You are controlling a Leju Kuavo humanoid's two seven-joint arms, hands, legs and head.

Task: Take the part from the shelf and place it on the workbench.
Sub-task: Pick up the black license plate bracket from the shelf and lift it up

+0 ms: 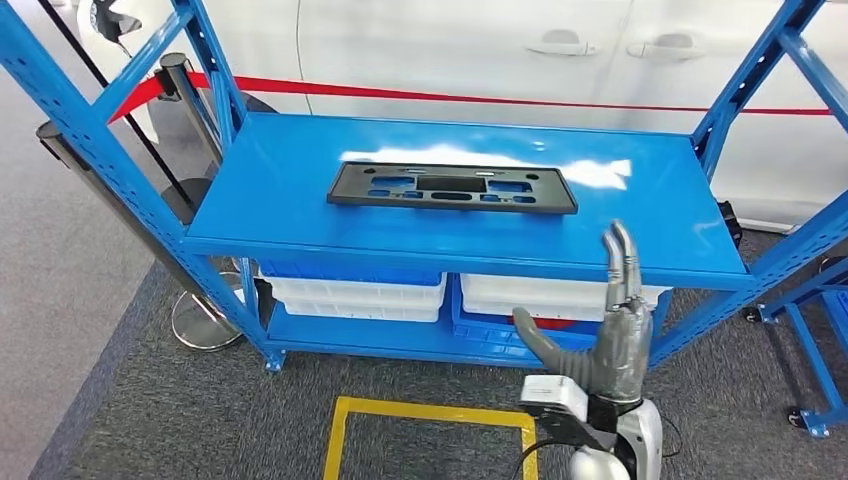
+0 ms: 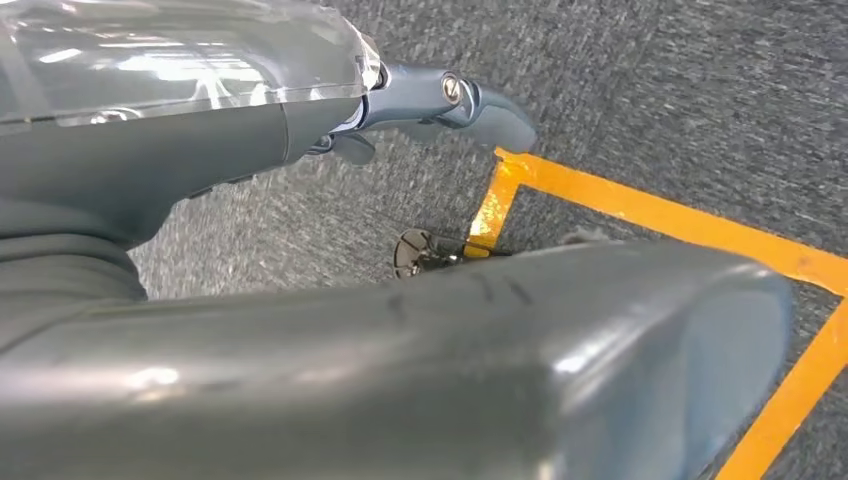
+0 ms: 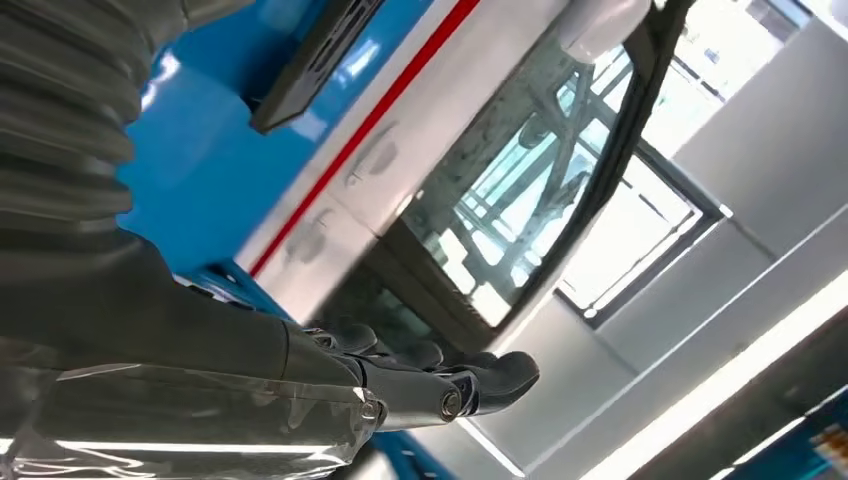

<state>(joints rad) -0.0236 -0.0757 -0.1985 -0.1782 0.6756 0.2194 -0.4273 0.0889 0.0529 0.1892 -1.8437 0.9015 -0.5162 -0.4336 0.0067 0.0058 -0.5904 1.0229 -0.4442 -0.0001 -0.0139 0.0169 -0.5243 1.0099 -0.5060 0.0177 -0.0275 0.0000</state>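
Right hand [image 1: 615, 330]: raised near the shelf's front edge, right of centre, fingers extended and apart, holding nothing.
Left hand [image 2: 300, 230]: hung low over grey carpet and yellow floor tape [image 2: 640, 210]; open, nothing in it.
Part [image 1: 452, 187]: flat black plate lying mid-shelf [image 1: 270, 190], far and left of the right hand.
Risk: a one-sided grip on so thin and wide a piece could tilt it, or push it toward the far edge.
Writing: none legible.

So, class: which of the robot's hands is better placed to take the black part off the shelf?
The right hand: it is raised, open, before the shelf near the black part. The left hand points at the floor.
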